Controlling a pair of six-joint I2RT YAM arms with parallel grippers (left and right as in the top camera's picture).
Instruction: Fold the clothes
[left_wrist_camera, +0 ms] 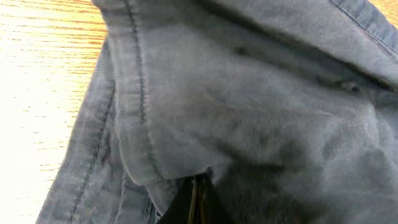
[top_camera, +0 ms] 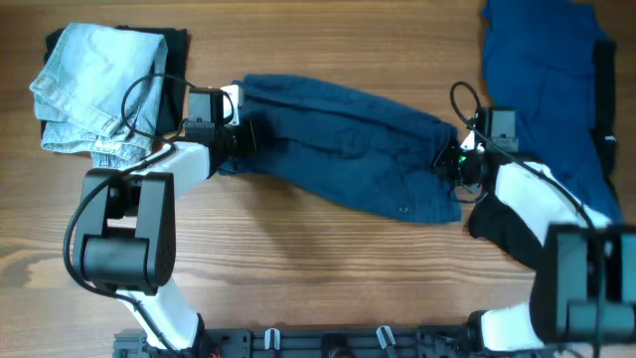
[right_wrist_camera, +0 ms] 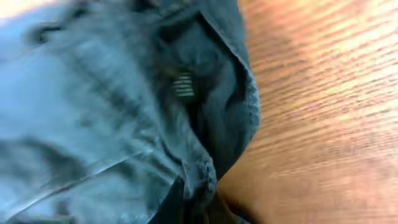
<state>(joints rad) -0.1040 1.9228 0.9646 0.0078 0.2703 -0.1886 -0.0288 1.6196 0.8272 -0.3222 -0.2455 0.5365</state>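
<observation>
Dark navy trousers lie stretched across the middle of the wooden table, slanting from upper left to lower right. My left gripper is shut on their left end; in the left wrist view the closed fingers pinch a seamed fabric edge. At the right end my right gripper is shut on a bunched fold. The right wrist view shows that fold squeezed between the dark fingers, with bare wood to its right.
A pale light-wash denim piece is piled at the back left on a black piece. A medium-blue piece lies at the back right, with black fabric along the right edge. Bare table shows in front of the trousers.
</observation>
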